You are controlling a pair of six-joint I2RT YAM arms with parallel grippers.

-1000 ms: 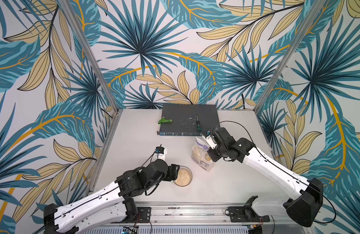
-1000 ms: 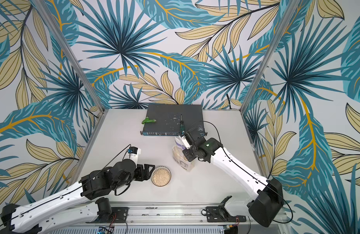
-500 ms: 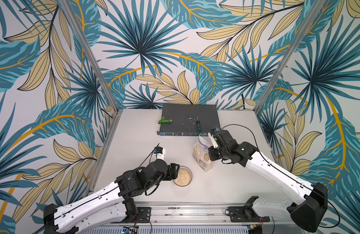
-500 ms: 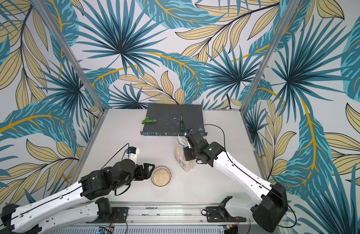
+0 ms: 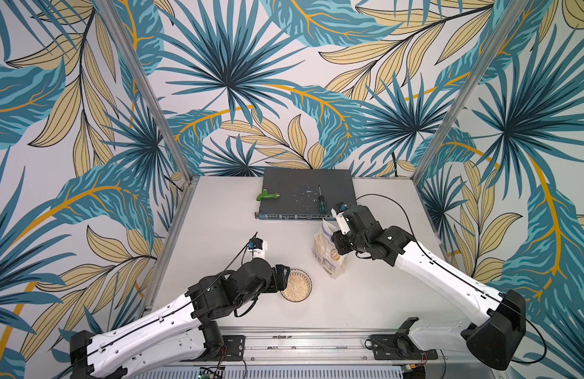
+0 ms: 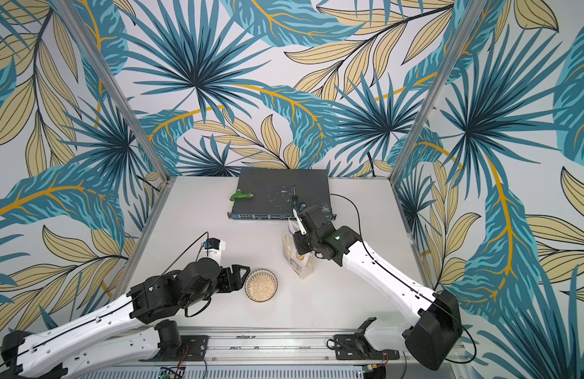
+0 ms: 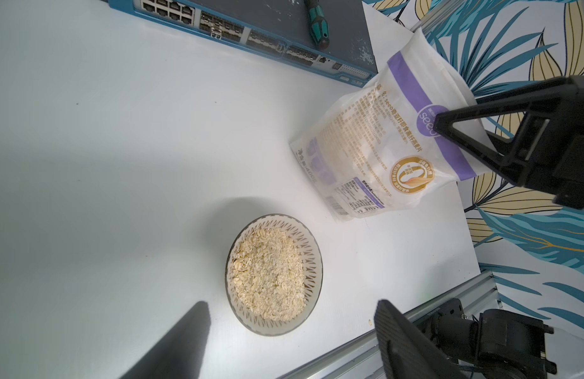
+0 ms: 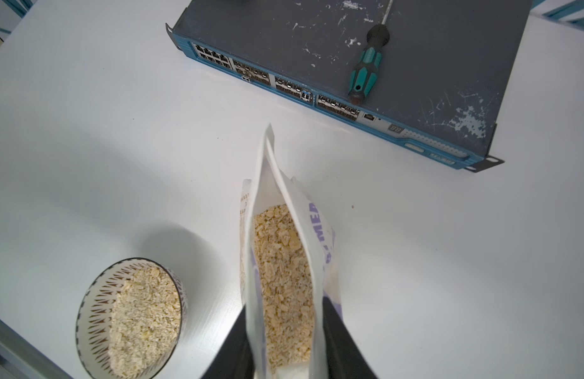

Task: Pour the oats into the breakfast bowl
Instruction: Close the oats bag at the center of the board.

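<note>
"Starting with the biggest: what stands on the white surface (image 5: 218,236)?"

"A dark network switch (image 5: 303,193) with a blue port face; I place everything else from it."

"Where are the oats (image 7: 267,275)?"

"Partly in the pouch (image 5: 326,259); it stands upright just in front of the switch's port face, at the end where the screwdriver (image 8: 364,70) lies, its mouth open and flakes showing inside; the right pincer (image 8: 284,306) has a finger on each side of the pouch top, jaws partly apart; whether they press on it I cannot tell."

"And the breakfast bowl (image 7: 313,262)?"

"Farther out from the port face than the pouch, well apart from the switch; oats fill it only partway; the left pincer (image 7: 291,302) is spread wide about the bowl's side away from the pouch, closed on nothing."

"Smaller things?"

"The screwdriver, green-and-black handled, lies on the switch's top; a green plastic piece (image 5: 267,196) lies there too, toward the opposite end."
</note>
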